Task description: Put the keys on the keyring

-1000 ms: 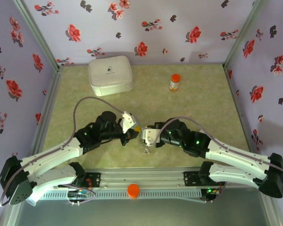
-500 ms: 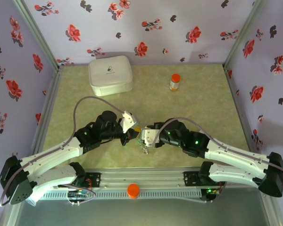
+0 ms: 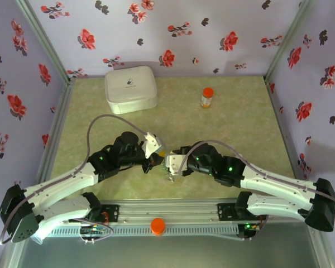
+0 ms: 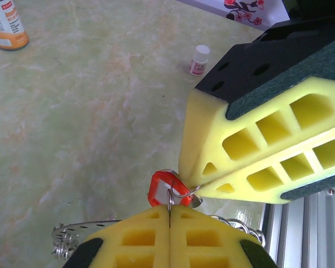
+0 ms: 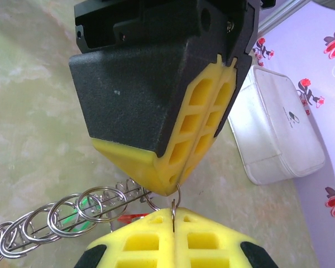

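Top external view showed that the right gripper (image 3: 169, 165) had edged left over the last second to meet the left gripper (image 3: 155, 161) above the middle of the surface's (image 3: 240, 128) near edge. Each was clenched on its own wire loop (image 5: 176, 196) by the red key (image 4: 163, 187). The keyring (image 5: 72, 215) was just beside it. Threading was judged under way, not finished
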Tool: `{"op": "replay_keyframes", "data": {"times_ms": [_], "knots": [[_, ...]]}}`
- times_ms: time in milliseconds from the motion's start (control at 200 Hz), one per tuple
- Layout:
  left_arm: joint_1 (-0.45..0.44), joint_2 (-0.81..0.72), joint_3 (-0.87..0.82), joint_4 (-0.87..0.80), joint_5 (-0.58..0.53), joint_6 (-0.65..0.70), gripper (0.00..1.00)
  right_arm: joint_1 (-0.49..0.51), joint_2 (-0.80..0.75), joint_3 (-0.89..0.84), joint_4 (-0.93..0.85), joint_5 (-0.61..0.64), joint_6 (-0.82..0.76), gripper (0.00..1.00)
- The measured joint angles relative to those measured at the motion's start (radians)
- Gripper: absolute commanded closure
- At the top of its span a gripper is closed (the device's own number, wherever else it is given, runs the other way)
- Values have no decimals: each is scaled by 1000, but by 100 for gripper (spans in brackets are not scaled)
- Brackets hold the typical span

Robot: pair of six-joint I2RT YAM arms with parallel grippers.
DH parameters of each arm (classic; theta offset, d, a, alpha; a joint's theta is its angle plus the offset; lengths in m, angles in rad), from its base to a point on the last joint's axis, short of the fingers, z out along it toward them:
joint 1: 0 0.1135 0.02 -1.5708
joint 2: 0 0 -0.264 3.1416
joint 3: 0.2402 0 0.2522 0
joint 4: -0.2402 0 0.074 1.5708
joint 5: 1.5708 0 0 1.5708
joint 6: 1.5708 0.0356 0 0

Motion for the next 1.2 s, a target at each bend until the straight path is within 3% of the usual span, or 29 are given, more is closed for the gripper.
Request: {"op": "replay_keyframes", "data": {"times_ms": [895, 1065, 1200], "knots": [[-2, 0, 0, 0, -3, 2, 100, 6, 6, 0, -13, 4, 21, 100], [-45, -9, -6, 40, -45, 68, 100, -5, -56, -10, -21, -1, 118, 100], [-71, -28, -60, 122, -87, 137, 100, -70, -127, -34, -29, -47, 267, 100]]}}
